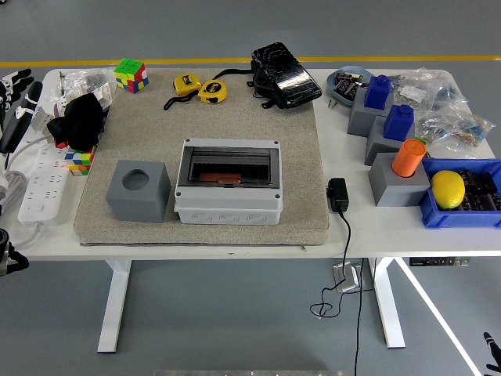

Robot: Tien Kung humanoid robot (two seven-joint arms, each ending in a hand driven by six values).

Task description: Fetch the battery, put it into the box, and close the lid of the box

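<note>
At the left edge and the lower right corner, each hand (6, 258) (493, 348) is cropped, finger state unreadable.

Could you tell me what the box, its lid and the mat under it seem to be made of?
Box: light grey matte moulded plastic, probably. Lid: dark, smoky and see-through, likely tinted plastic. Mat: beige, fuzzy-looking, like felt or carpet.

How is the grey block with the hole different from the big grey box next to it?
The grey block is a small cube with a round hole in its top; the grey box is wider and flatter. The grey block is solid grey all over, while the grey box has a dark see-through lid with something reddish-brown inside. Both are grey and sit side by side on the beige mat.
</note>
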